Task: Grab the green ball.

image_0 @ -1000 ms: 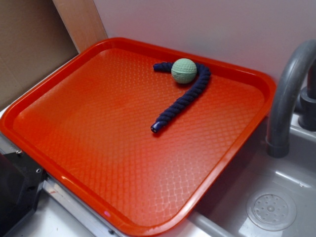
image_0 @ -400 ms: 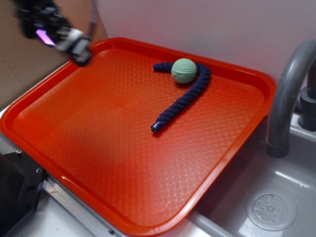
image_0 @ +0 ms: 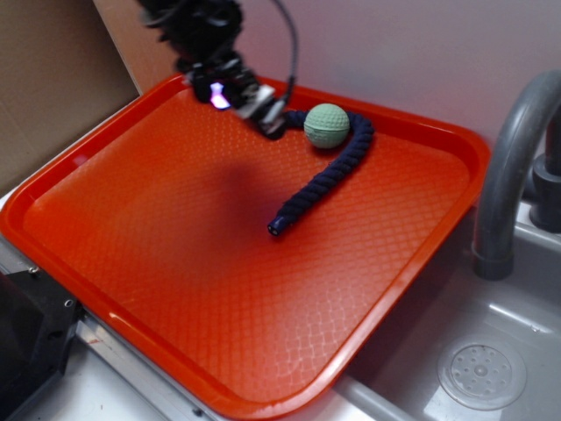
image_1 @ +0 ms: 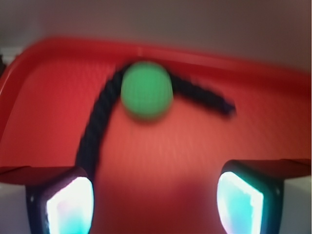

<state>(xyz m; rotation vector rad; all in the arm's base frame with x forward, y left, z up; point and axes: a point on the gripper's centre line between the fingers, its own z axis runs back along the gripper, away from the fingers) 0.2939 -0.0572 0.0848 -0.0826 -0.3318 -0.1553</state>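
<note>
The green ball (image_0: 327,125) is a small pale mint sphere with dimples, lying at the back of the red tray (image_0: 123,281) against a curved dark navy rope (image_0: 323,178). My gripper (image_0: 263,112) hangs above the tray just left of the ball, blurred by motion, and holds nothing. In the wrist view the ball (image_1: 146,90) lies ahead of the gripper (image_1: 155,200), on the rope (image_1: 95,131). The two glowing fingertips (image_1: 68,207) stand wide apart over bare tray. The gripper is open.
A grey faucet (image_0: 513,167) and a sink with a drain (image_0: 482,375) stand to the right of the tray. A white wall rises behind the tray. Cardboard (image_0: 53,79) stands at the left.
The arm came into view from the upper left and moved right across the tray's back, from the far-left corner to just left of the ball. Ball and rope have not moved.
</note>
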